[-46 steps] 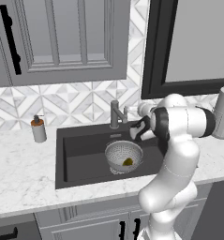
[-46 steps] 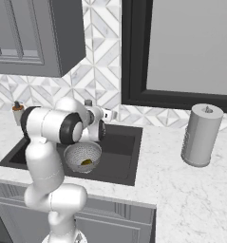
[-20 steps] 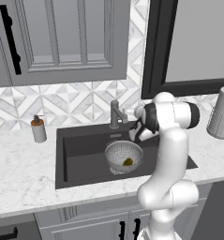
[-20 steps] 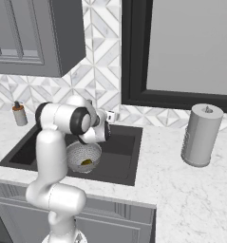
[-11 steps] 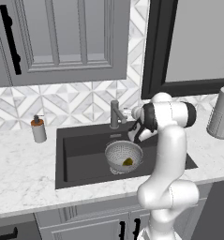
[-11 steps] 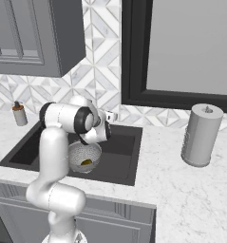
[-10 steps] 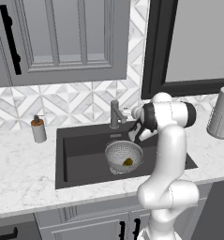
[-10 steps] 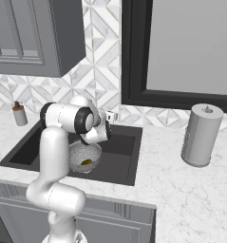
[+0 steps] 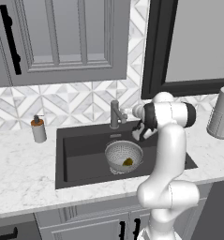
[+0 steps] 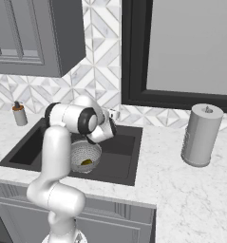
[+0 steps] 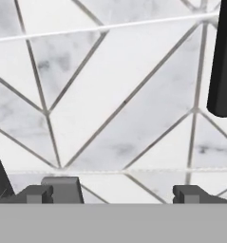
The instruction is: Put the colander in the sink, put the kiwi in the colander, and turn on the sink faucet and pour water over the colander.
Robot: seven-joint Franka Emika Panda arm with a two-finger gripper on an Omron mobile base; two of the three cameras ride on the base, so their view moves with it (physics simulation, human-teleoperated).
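The colander [image 9: 124, 155] sits in the dark sink [image 9: 80, 150], right of its middle, with the kiwi [image 9: 128, 162] lying inside it. From the right, the colander [image 10: 85, 155] and kiwi [image 10: 87, 162] show just past my arm. The dark sink faucet [image 9: 115, 114] stands at the basin's back edge. My gripper [image 9: 131, 112] hovers just right of the faucet, above the sink's back rim, pointing at the tiled wall. It is open [image 11: 115, 192], fingertips wide apart with nothing between them. No water shows at the spout.
A white soap dispenser [image 9: 38, 130] stands on the counter left of the sink. A grey paper towel roll [image 10: 201, 135] is on the right counter. A dark window frame [image 9: 151, 51] rises behind the sink. Marble counter [image 9: 19, 168] surrounds the basin.
My hand has drawn in from the right and moved slightly left toward the faucet. The jaws stayed open. Colander and kiwi have not moved.
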